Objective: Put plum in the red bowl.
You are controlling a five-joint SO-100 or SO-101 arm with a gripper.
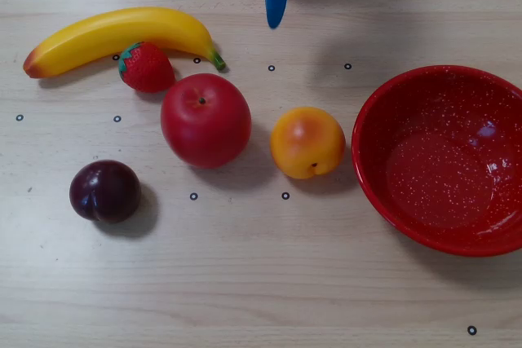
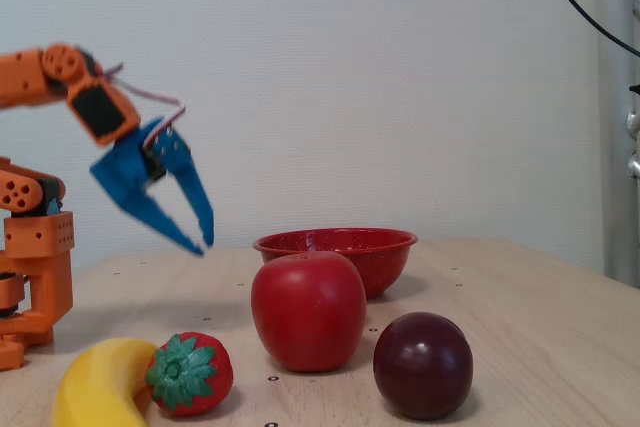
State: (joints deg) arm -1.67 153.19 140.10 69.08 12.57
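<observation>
**Reach still to come: plum sits far from the raised gripper**

The gripper hangs in the air above the tabletop near the arm's base, its blue fingers slightly spread with nothing between them. In the overhead view only a blue fingertip pokes in at the top edge. The plum rests alone on the tabletop at lower left in the overhead view, well apart from the gripper; the red bowl stands at the right edge, empty.

The step in hand looks to be the approach. To do it well, the arm should probably travel high over the fruit and come down on the plum from above — the apple and the strawberry lie between the base and the plum, and the banana runs along the far side. The fingers likely need to open wider than they stand now to straddle the plum's round, glossy body, closing across its middle so it does not squirt out.

Open room is good around the plum itself: bare tabletop on its left, its near side and toward the bowl. A carry along the near side of the tabletop would pass clear of the apple and the peach, which sits just beside the bowl's rim — a lift over that rim should avoid clipping it.
</observation>
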